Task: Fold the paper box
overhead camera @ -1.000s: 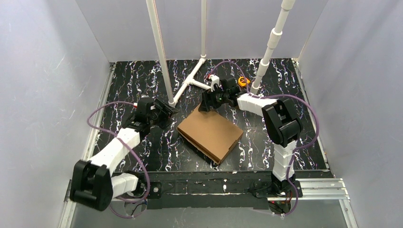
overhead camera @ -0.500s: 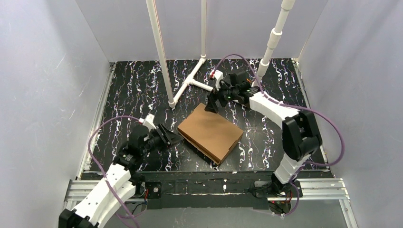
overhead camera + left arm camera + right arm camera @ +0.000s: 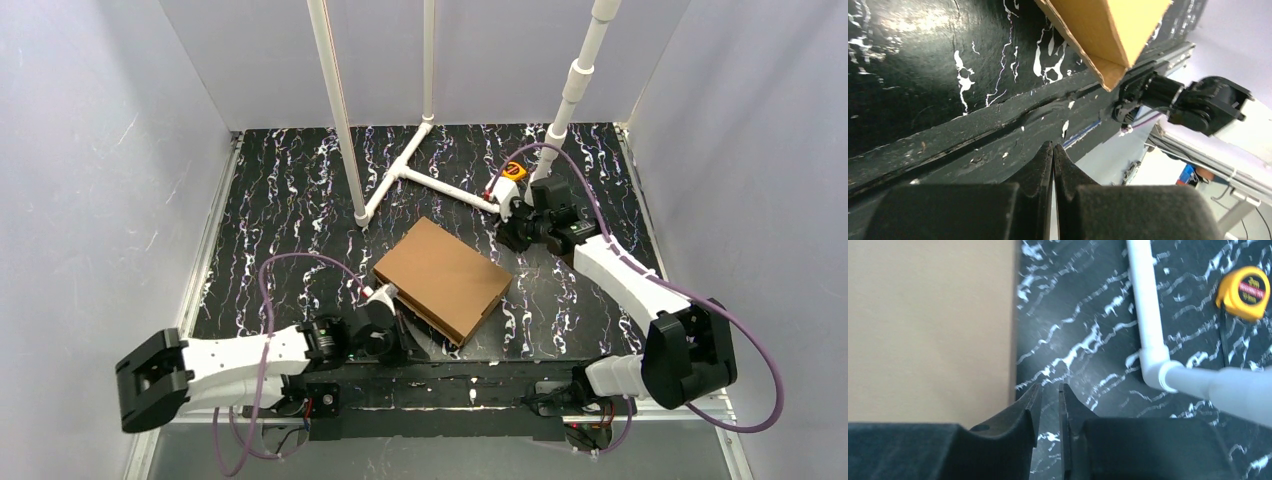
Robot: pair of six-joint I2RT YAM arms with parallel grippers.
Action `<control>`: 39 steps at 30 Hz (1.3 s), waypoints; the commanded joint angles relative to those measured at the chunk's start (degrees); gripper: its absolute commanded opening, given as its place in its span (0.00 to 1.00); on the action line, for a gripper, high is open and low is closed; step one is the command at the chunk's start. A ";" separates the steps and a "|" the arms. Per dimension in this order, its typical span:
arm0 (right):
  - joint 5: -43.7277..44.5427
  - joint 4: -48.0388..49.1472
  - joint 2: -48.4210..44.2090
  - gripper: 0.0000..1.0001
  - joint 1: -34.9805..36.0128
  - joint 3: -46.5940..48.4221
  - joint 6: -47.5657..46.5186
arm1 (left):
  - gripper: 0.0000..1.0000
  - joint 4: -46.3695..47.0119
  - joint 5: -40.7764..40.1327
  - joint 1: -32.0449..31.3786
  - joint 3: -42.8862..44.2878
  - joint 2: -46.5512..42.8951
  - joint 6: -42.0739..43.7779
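The paper box (image 3: pixel 443 280) is a closed flat brown cardboard box lying askew in the middle of the black marbled table. My left gripper (image 3: pixel 402 337) lies low by the near rail, just left of the box's near corner, and no gap shows between its fingertips. In the left wrist view the gripper (image 3: pixel 1053 148) holds nothing, and the box's corner (image 3: pixel 1105 35) is ahead and apart from it. My right gripper (image 3: pixel 504 234) hovers off the box's right far edge. In the right wrist view it (image 3: pixel 1049 388) shows a narrow empty gap, with the box (image 3: pixel 928 325) to its left.
White pipes (image 3: pixel 425 175) lie and stand on the far half of the table, one close to the right gripper (image 3: pixel 1148 320). A yellow tape measure (image 3: pixel 515 171) (image 3: pixel 1243 287) sits beyond it. The right arm's base (image 3: pixel 1198 100) stands at the near rail.
The left arm swung down from the box's left side to the near rail while its jaws closed. The right arm drew back right from the box's far corner and its jaws narrowed.
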 commanded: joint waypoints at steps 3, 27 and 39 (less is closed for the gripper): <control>12.65 0.90 1.63 0.19 -1.18 -4.00 -4.01 | 0.00 1.91 -8.48 -4.79 8.03 13.73 -11.87; 5.35 -2.08 3.87 0.13 8.13 -9.59 -4.65 | 0.00 1.58 -9.21 -0.21 26.70 34.20 -16.94; 11.28 0.46 6.00 0.21 9.17 -8.70 0.35 | 0.00 -0.58 -11.25 2.10 27.93 31.25 -20.08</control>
